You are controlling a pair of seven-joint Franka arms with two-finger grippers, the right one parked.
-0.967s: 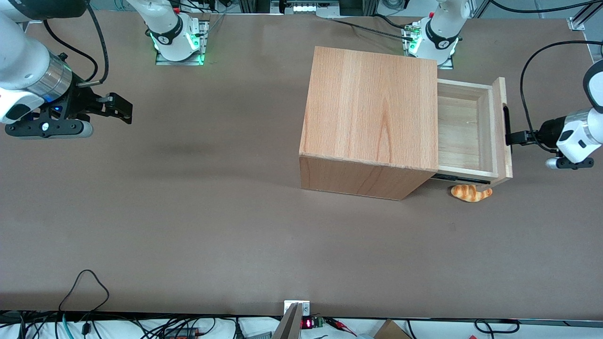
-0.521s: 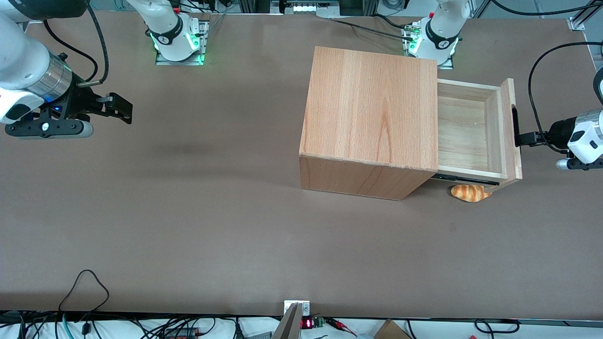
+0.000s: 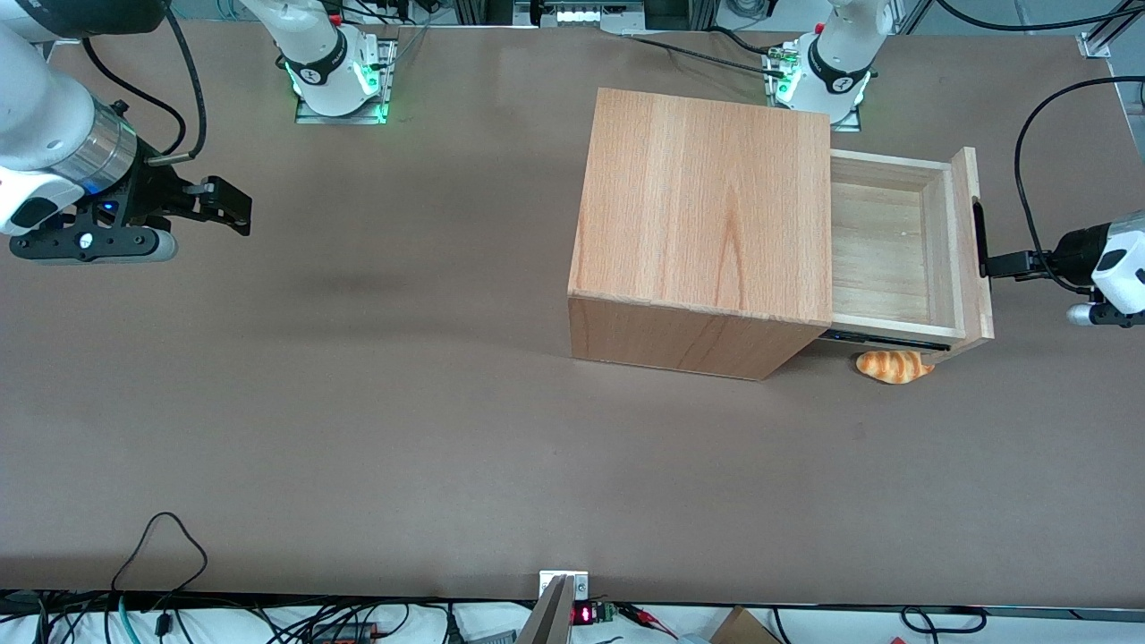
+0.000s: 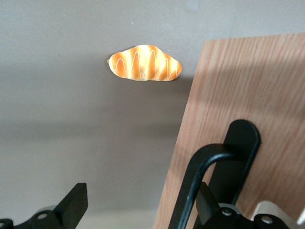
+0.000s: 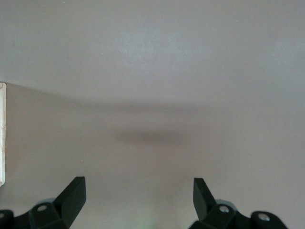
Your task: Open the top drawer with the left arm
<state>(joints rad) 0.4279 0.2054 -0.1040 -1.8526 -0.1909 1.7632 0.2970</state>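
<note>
Your top drawer [image 3: 894, 246] stands pulled out of the wooden cabinet [image 3: 707, 215] toward the working arm's end of the counter [image 3: 358, 429], its pale tray bare inside. The left arm [image 3: 1114, 264] reaches in level — its pincer [image 3: 997, 264] is at the black bar handle [image 4: 209, 181], fingers [image 4: 71, 205] spread wide, one at the bar, the other out over the counter. A croissant [image 3: 894, 366] lies on the counter under the drawer's front corner, nearer the front camera.

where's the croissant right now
In the front view the croissant lies on the table, under the open top drawer, nearer the camera than the left arm's pincer.
</note>
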